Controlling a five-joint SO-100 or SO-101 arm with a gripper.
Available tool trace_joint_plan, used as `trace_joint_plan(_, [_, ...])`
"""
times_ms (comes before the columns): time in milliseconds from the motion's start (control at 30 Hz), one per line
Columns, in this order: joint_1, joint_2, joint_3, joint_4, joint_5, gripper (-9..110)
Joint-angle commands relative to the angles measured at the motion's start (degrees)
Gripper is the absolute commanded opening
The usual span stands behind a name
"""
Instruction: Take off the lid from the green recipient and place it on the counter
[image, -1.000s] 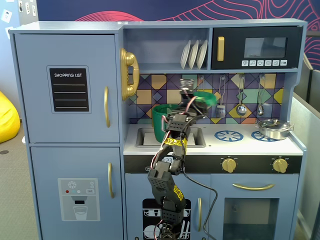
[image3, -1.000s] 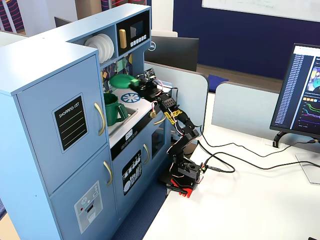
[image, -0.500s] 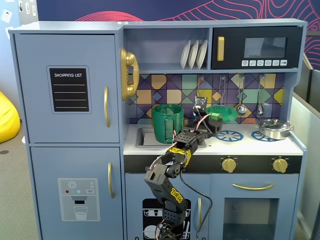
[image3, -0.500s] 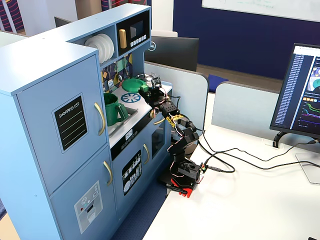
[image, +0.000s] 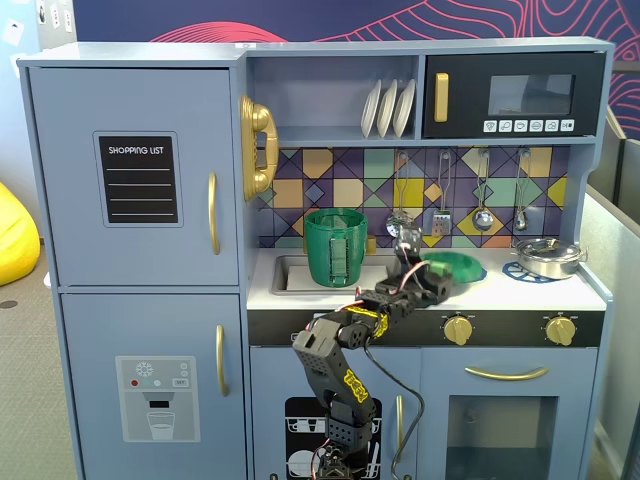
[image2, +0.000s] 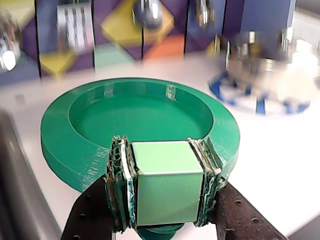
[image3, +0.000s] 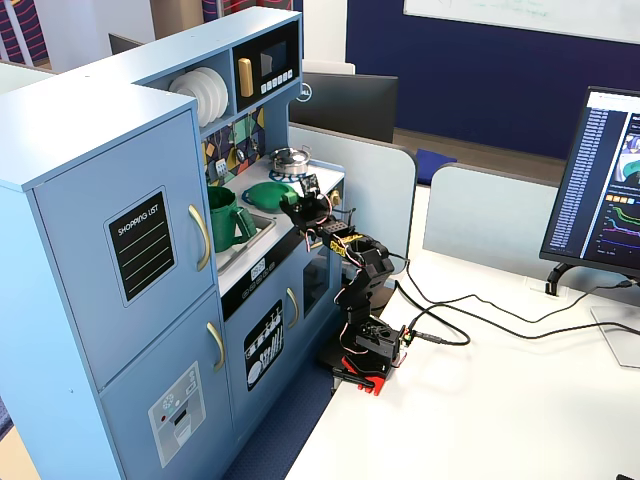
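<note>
The green lid is held by my gripper, tilted just above the white counter, its raised rim up and its hollow plain, right of the sink. It also shows in both fixed views. My gripper is shut on a light green block at the lid's near rim, with a dark green round piece under it. The green recipient stands open in the sink, left of the gripper, and also shows in a fixed view.
A silver pot sits on a blue burner ring at the counter's right end. Utensils hang on the tiled back wall above. The sink lies to the left. Gold knobs line the counter's front edge.
</note>
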Motion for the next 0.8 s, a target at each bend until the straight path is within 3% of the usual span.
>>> trace_joint_plan(0, [1.41,-0.18,0.00,-4.13,-0.88,0])
trace_joint_plan(267, [1.23,-0.62,1.23,-6.24,0.70,1])
trace_joint_plan(367, [1.32,-0.44,1.32,-6.86,2.81,19])
trace_joint_plan(567, [1.41,-0.09,1.67,-7.21,4.13,33])
trace_joint_plan(767, [1.23,2.11,1.58,-7.38,4.83,37])
